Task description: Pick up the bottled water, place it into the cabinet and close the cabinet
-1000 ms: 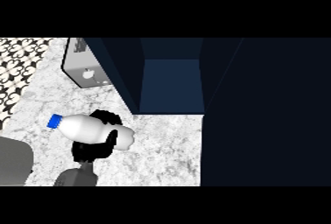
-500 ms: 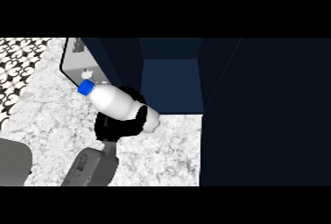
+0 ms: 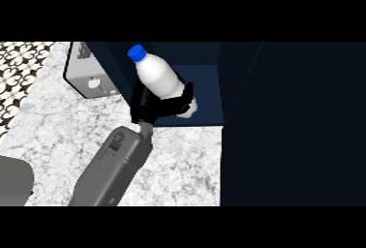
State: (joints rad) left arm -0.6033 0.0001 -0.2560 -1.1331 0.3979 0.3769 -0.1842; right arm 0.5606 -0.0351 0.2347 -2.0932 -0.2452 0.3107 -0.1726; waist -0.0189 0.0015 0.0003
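The bottled water (image 3: 159, 77), white with a blue cap, is held off the counter, cap pointing away from me. My left hand (image 3: 160, 107) is shut on its lower half, black fingers curled round it, its base showing just past them. The bottle is at the mouth of the open dark blue cabinet (image 3: 204, 87), in front of its left part. A large dark panel (image 3: 293, 121) at the right looks like the cabinet's open door. My right hand does not show; only a grey piece (image 3: 14, 179) sits at the lower left edge.
A grey metal box (image 3: 89, 75) with a round knob stands on the speckled white counter (image 3: 64, 126), just left of the cabinet. A black-and-white patterned floor (image 3: 22, 72) is at the far left.
My left hand has carried the bottle up and to the right, from over the counter to the cabinet opening. The bottle has turned from cap-left to cap pointing away.
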